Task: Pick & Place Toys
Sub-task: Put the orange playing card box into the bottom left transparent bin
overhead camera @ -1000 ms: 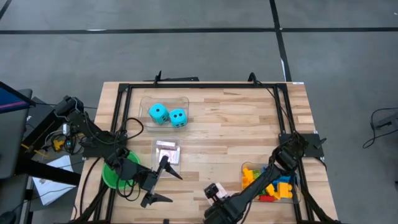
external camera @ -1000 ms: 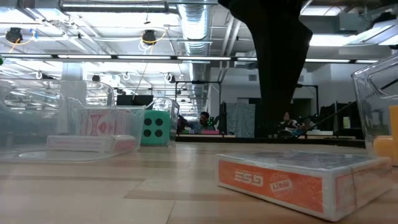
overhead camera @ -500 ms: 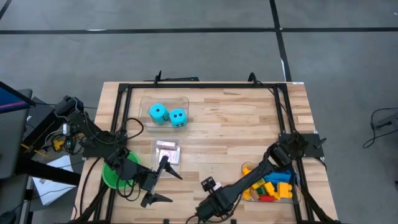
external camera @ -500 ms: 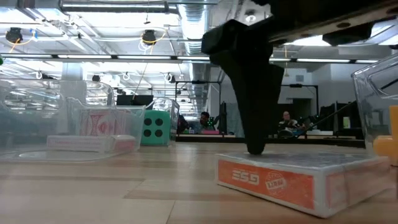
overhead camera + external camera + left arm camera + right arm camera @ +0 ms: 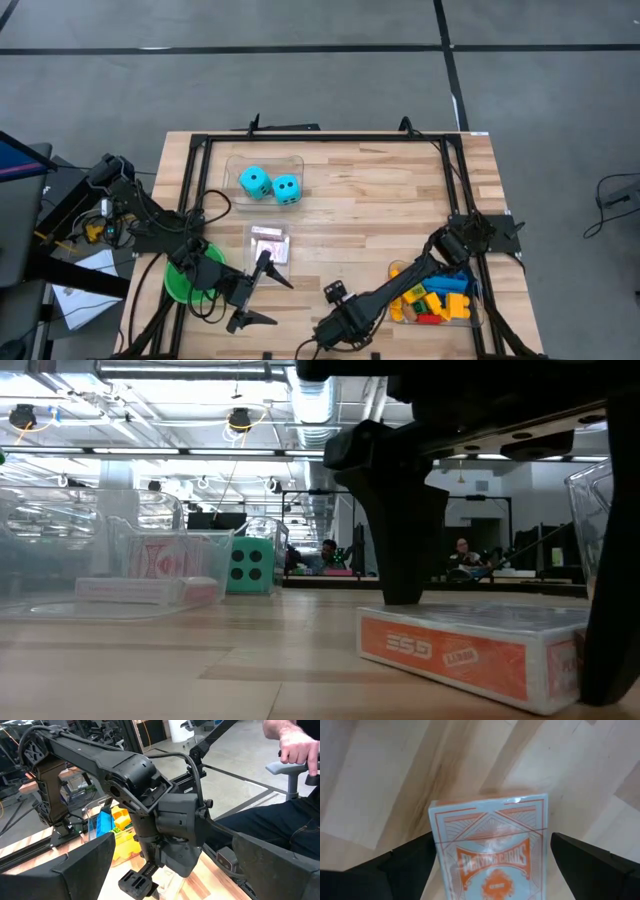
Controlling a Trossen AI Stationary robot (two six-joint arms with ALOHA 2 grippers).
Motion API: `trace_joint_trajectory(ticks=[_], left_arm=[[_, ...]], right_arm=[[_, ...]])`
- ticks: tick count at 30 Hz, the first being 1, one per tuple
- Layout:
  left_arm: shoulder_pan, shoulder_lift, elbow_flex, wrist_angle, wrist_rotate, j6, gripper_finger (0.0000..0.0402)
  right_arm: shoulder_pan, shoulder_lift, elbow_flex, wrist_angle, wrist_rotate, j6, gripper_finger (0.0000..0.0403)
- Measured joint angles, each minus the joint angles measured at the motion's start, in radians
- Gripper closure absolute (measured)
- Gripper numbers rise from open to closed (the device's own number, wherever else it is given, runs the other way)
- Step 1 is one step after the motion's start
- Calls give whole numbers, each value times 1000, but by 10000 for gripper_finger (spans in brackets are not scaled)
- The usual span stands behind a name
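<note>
Your right end effector (image 5: 490,620) straddles, fingers spread, the stiff, slick-wrapped card pack (image 5: 465,650) at the desk's near edge; clamp its long sides.

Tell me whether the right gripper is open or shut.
Open: the right gripper has its fingers spread either side of the card deck lying flat on the table.

In the high view the card pack beneath the right gripper (image 5: 322,338) is mostly hidden by the arm, and the bricks (image 5: 437,300) in the clear bin (image 5: 478,300) are partly covered by the same arm. In the low view the card pack (image 5: 470,645) is cut off by a dark finger (image 5: 612,610) at its right end, and the small print on its side is unreadable. In the right wrist view the near end of the pack (image 5: 492,847) runs off the picture's edge, blurred.
</note>
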Motion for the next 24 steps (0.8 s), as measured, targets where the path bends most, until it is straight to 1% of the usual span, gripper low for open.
trace_joint_trajectory(ticks=[7,14,15,17,22,24], left_arm=[[0,0,0,0,0,0,4],[0,0,0,1,0,0,4],[0,0,0,1,0,0,4],[0,0,0,0,0,0,4],[0,0,0,0,0,0,4],[0,0,0,0,0,0,4]], right_arm=[[1,-3,-33,31,-3,5,23],[-6,1,-35,38,-29,3,25],[-10,1,-35,38,-46,3,27],[-14,2,-35,38,-80,4,41],[-11,-3,-36,37,-77,1,102],[-8,-11,-36,40,-68,3,103]])
